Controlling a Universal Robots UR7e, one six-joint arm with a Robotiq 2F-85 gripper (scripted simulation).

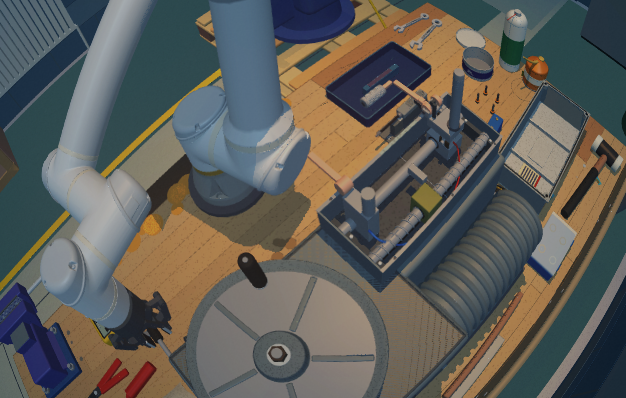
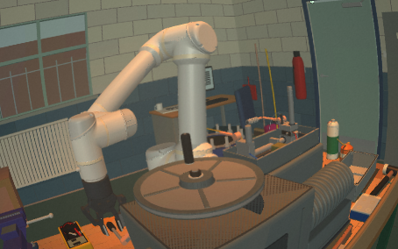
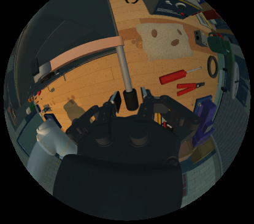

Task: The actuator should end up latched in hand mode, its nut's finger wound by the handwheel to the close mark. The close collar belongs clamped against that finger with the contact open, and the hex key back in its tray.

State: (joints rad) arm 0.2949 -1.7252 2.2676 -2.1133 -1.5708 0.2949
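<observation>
The black knob of the clutch lever (image 3: 131,98) sits between the fingers of my gripper (image 3: 130,96), low at the left front corner of the actuator housing, and the gripper is open and holds nothing. The lever's grey shaft (image 3: 123,62) runs away from me to the end of a flat copper-coloured arm outside the housing. The big grey handwheel (image 1: 286,332) with its black crank handle (image 1: 252,270) lies flat just right of me. Beyond it the open box (image 1: 411,187) shows the leadscrew with its yellow-green nut (image 1: 426,198). The hex key (image 1: 376,94) lies in the dark blue tray (image 1: 378,82) behind the box.
The ribbed motor housing (image 1: 479,262) lies right of the open box. A blue vise (image 1: 34,340), red pliers (image 1: 109,380) and a red screwdriver (image 1: 140,378) lie on the wooden bench close to my gripper. A hammer (image 1: 591,175) and grey lid (image 1: 544,142) lie at the far right.
</observation>
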